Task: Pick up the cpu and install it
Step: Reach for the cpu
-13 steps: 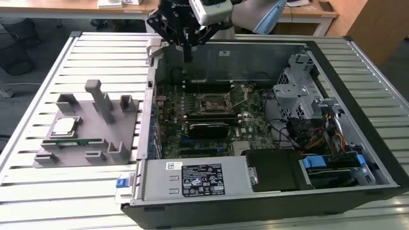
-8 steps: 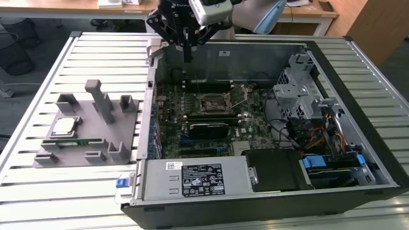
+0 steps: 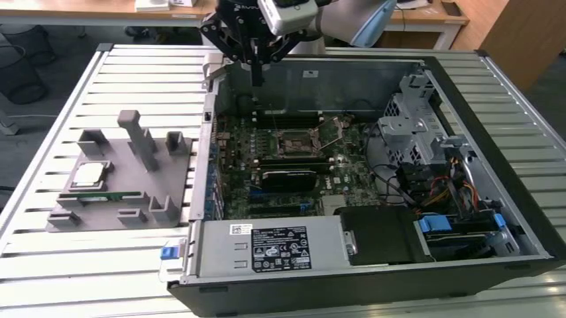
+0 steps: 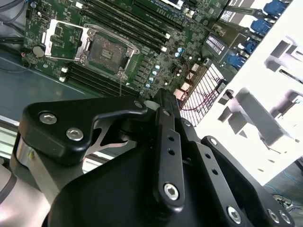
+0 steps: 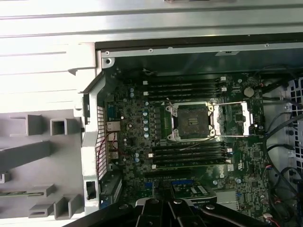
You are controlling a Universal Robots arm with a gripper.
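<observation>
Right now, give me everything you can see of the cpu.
The cpu is a small flat square chip with a shiny silver-white metal top and a thin darker edge. It lies face up, seated in a recess of the grey holder on the slatted table, on the exterior view's left of the open computer case. A green memory stick lies just beside it on the same holder. Nothing grips it; the tool hangs over the case, well apart.
</observation>
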